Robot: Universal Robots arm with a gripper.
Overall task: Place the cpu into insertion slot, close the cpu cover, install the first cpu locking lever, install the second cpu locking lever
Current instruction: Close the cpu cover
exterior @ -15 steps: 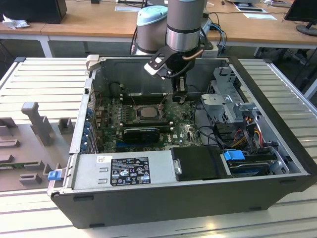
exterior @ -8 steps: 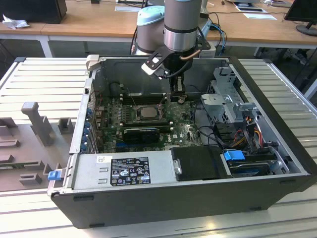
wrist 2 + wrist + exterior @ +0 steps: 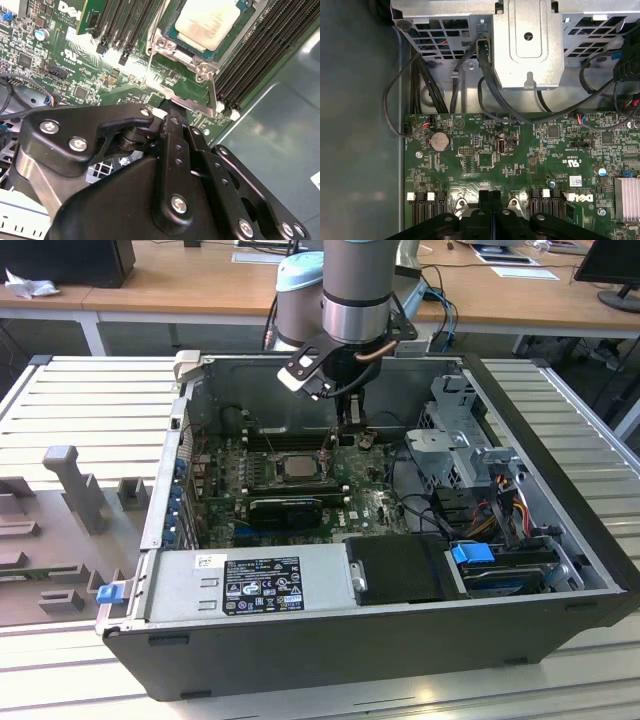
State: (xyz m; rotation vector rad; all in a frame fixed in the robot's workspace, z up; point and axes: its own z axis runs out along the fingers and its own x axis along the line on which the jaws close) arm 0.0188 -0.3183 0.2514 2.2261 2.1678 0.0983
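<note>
I am clenching my claw (image 3: pixel 171 105), fingers pressed together, the tips sitting right at the near edge of the cover (image 3: pixel 195 59), beside a thin lever (image 3: pixel 213 92). Just beyond them the cpu (image 3: pixel 206 21) is lying flat inside the cover's window. The green board (image 3: pixel 485 160) is spreading around it inside an open case (image 3: pixel 400 640), which is resting on a grey slatted table (image 3: pixel 90 390). Wooden desks (image 3: pixel 180 285) are standing behind.

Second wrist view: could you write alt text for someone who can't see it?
A black claw, shut, has its tip at a silvery locking lever along the edge of the metal cpu cover on a green motherboard. The pale cpu sits framed by that cover, with long black memory slots alongside.
</note>
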